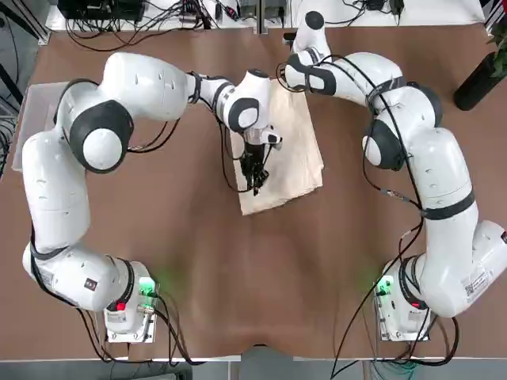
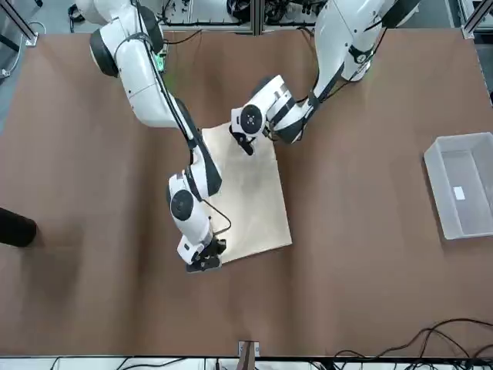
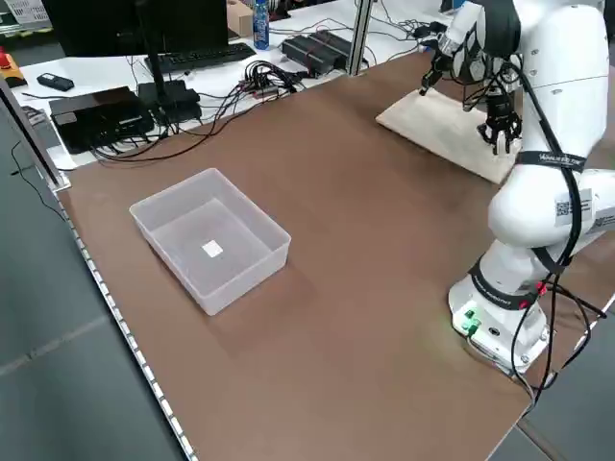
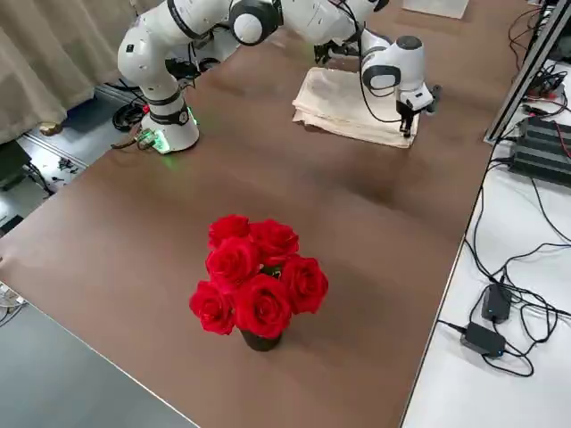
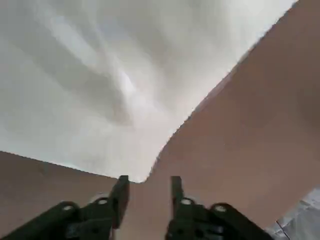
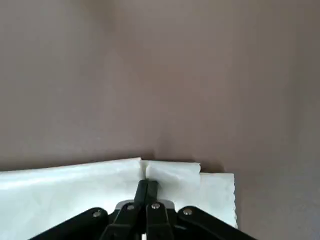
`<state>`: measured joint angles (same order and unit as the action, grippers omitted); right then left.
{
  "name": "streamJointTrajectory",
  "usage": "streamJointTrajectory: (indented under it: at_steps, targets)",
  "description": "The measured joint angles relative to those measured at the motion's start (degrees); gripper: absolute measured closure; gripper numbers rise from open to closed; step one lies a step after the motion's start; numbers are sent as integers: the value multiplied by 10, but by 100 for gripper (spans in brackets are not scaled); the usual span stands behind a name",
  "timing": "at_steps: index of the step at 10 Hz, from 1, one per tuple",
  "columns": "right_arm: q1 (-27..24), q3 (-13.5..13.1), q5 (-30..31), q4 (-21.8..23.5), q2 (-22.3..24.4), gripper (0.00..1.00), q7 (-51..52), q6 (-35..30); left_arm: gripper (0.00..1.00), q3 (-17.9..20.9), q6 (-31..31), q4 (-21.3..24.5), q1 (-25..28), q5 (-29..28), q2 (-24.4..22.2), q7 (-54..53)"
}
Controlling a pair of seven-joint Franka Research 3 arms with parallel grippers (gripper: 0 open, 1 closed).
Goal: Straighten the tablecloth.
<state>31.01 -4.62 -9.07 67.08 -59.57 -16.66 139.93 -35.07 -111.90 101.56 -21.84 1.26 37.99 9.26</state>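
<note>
Brown, smooth counter point(image 1: 198, 261) beneath both arms, with a clear plastic bin point(image 3: 207, 240) toward the left side and a bunch of red roses point(image 4: 259, 285) in a dark pot well off to the right. Near the middle, between the two arms, a plain cream fabric tablecloth point(image 1: 297, 150), spread mostly flat but lying a little askew, with shallow creases and layered-looking folds along part of the edge.

At the far edge of the cloth, the right end effector point(image 6: 147, 183): black fingers pressed together, apparently on a small pinch of fabric, with a crease running from the tips to the border. At the end nearer the robot, the left end effector point(image 5: 149, 178): fingers spread, with a corner of the cloth just beside the tips and nothing gripped.

Judging from this, midway through straightening: far edge anchored, near corner free. Next, probably best to line up the spread fingers with that loose corner, go down low, close on the fabric and draw gently away from the anchored side. Watch for sliding the whole cloth instead of flattening it, or for catching only one layer and deepening the fold.
</note>
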Motion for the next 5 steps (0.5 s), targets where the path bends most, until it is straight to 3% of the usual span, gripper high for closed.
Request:
streamJointTrajectory:
  at_steps: [3,5]
  targets:
    - [0,0,0,0,0,94,0,0,10,0,21,0,9,0,-32,-1]
    - [0,0,0,0,0,91,0,0,4,0,24,0,19,0,-45,-1]
